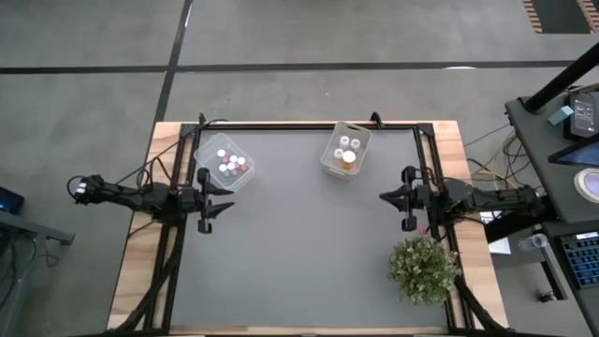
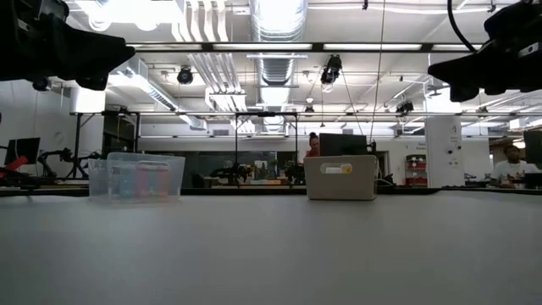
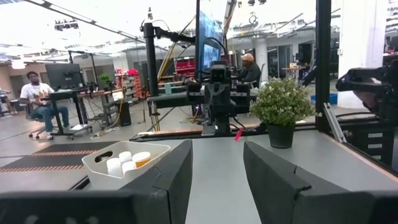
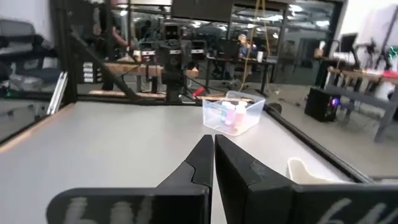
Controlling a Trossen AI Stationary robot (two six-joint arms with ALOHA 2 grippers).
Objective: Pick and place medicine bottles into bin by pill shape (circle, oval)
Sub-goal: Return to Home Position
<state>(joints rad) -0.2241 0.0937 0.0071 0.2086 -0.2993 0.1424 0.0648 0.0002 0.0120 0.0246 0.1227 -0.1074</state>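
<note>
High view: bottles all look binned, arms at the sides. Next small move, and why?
Probably just shut the left gripper. It is open and empty at the left edge of the table, while the right gripper is shut at the right edge. The bottles in view sit in the transparent bin and the gray bin; none lies loose.

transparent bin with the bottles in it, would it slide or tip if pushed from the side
Probably slides rather than tips: the transparent bin looks low and wide, sitting flat on the smooth table. Likely light, thin plastic, so the bottles inside may rattle or topple.
</note>
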